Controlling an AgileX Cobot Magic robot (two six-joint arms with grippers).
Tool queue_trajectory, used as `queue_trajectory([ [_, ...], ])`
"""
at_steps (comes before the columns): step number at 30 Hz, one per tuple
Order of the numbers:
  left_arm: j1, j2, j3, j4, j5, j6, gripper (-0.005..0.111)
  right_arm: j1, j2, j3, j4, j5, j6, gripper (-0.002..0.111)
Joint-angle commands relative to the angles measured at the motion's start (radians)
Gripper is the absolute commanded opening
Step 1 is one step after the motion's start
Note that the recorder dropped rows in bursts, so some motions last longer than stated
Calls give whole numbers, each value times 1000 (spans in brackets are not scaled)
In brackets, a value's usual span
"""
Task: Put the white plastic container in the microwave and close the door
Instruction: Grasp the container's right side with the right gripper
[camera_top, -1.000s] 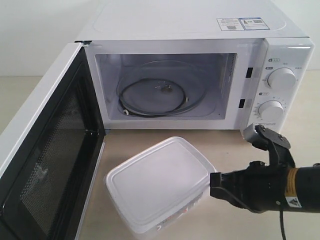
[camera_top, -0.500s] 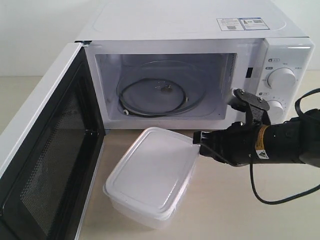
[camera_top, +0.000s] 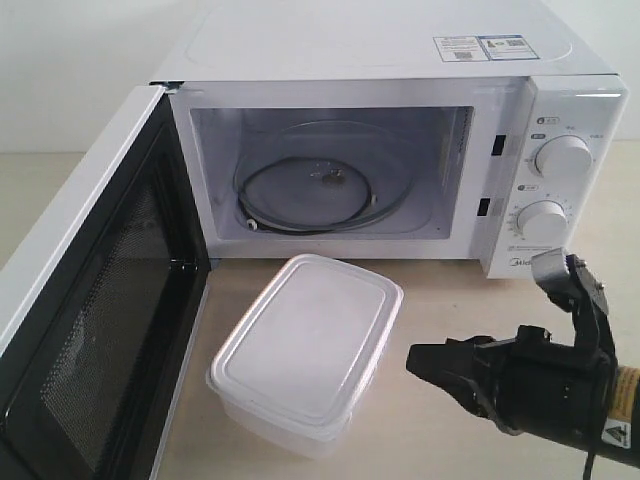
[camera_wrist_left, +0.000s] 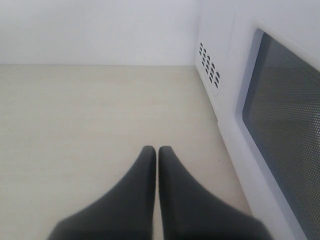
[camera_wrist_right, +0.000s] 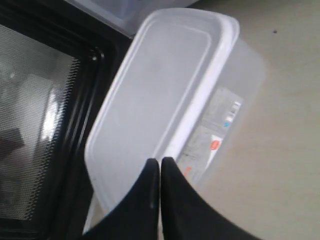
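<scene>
The white plastic container (camera_top: 305, 345) stands lid up on the table, just in front of the microwave (camera_top: 380, 60). The door (camera_top: 95, 300) hangs wide open at the left, so the glass turntable (camera_top: 315, 190) shows in the empty cavity. My right gripper (camera_top: 413, 360) is shut and holds nothing. It hovers a short gap to the right of the container, pointing at it. In the right wrist view its tips (camera_wrist_right: 160, 161) overlap the container (camera_wrist_right: 165, 85) beside the red-and-white label (camera_wrist_right: 212, 132). My left gripper (camera_wrist_left: 157, 149) is shut and empty over bare table, next to the door's outer window (camera_wrist_left: 285, 125).
Two round dials (camera_top: 562, 157) sit on the microwave's right panel, above my right arm. The open door's black mesh inner face (camera_wrist_right: 35, 115) stands close to the container's left side. Vent slots (camera_wrist_left: 209, 67) mark the microwave's side wall near my left gripper.
My right gripper pushed the container round and nearer the microwave, then drew back down and to the right, off the container. The container has stayed put over the last half second.
</scene>
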Motion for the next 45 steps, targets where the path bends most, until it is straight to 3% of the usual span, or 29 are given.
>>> queue_trajectory([
  [1,2,-3,4,2,0,-9,4,4,-5,27,-16,-123,8,0],
  [3,2,-3,4,2,0,-9,4,4,-5,27,-45,-191,31,0],
  [6,2,-3,4,2,0,-9,4,4,-5,27,-136,-96,144,0],
  [12,2,-3,4,2,0,-9,4,4,-5,25,-35,-19,210,3],
  [18,2,-3,4,2,0,-9,4,4,-5,-25,-60,65,276,40],
  [20,2,-3,4,2,0,-9,4,18,-5,-44,-60,75,298,46],
  [32,2,-3,4,2,0,-9,4,156,-5,-153,19,315,321,46],
  [45,2,-3,4,2,0,-9,4,156,125,-210,65,224,325,46],
])
